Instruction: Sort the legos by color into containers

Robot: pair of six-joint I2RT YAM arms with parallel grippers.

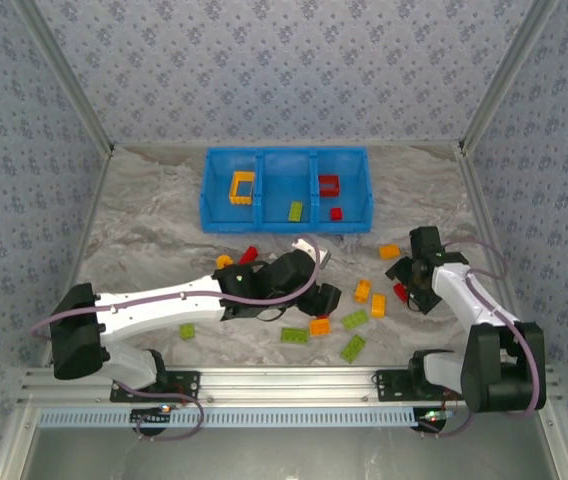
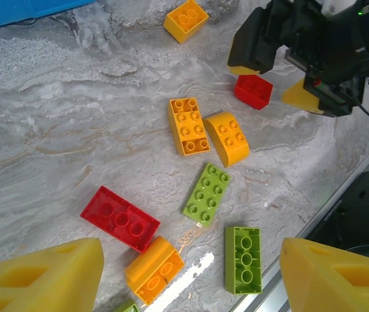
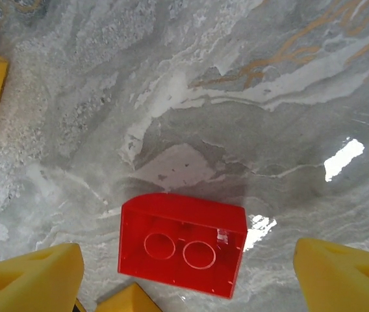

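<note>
Bin (image 1: 207, 190): bright blue. Inside, left to right: orange-yellow frame (image 1: 241, 187), lime green piece (image 1: 295, 210), red pieces (image 1: 329, 184). Bench (image 1: 154, 230): grey-white marbling, tan veins. Loose on it: red brick (image 3: 181, 244), orange-yellow brick (image 2: 188, 125), lime green brick (image 2: 207, 194). Fingers (image 2: 41, 276) of left gripper (image 2: 191, 263) and right gripper (image 3: 188, 260): yellow. Walls (image 1: 284, 70): pale blue-grey, small floral print.

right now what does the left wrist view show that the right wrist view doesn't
Left wrist: lime green bricks, whole orange bricks, a flat red brick, a corner of the blue bin, and the right jaws from outside. Right wrist: a straight-down close-up between its open jaws. Both: the small red brick and marbled table.
</note>
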